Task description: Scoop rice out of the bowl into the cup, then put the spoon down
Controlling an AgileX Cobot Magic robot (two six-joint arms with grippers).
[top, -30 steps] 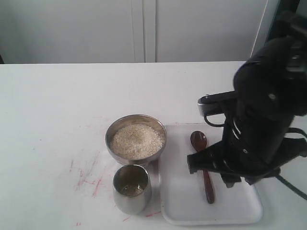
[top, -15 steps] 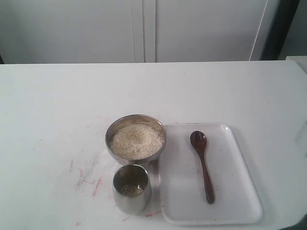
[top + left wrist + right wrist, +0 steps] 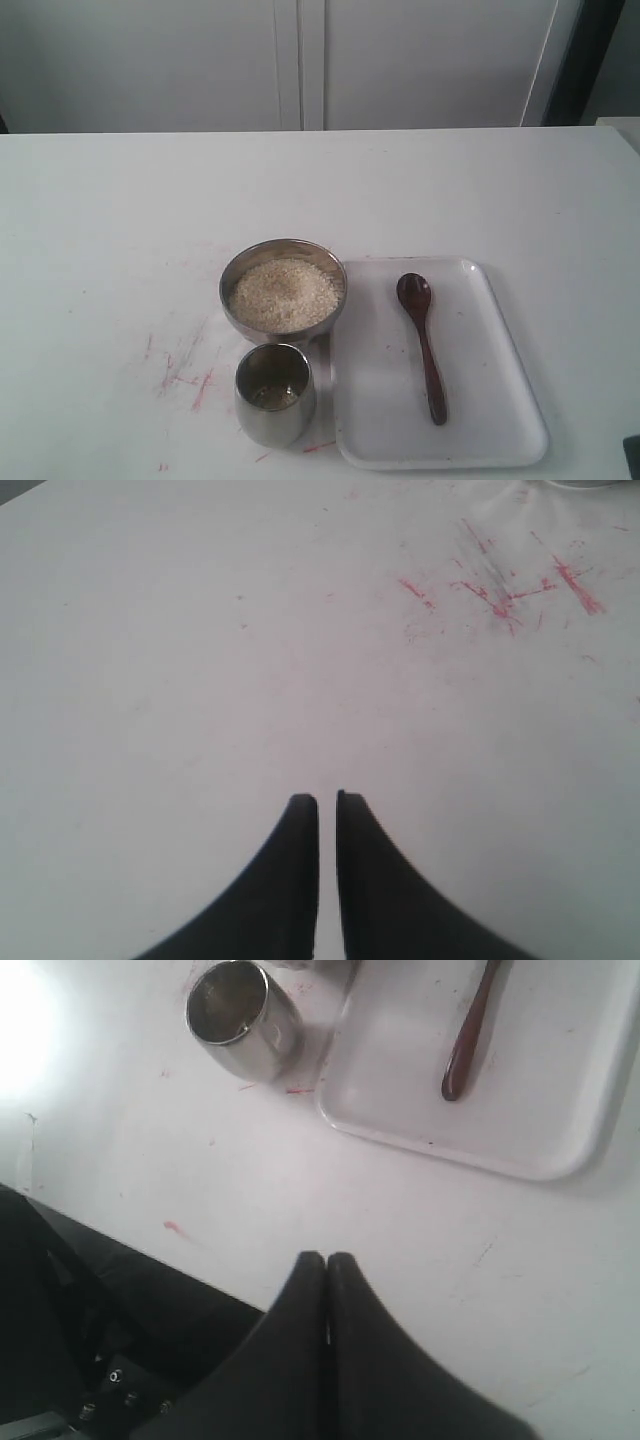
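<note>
On the white plastic tray (image 3: pixel 490 350) at the round steel bowl's (image 3: pixel 285 243) three o'clock, the dark wooden spoon (image 3: pixel 421 340) lies set down, the right tool (image 3: pixel 326 1257) withdrawn, closed and empty like the left tool (image 3: pixel 327 800).

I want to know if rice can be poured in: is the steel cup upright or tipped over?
Upright. The cup stands on its base on the table, its open mouth facing up, near the bowl.
</note>
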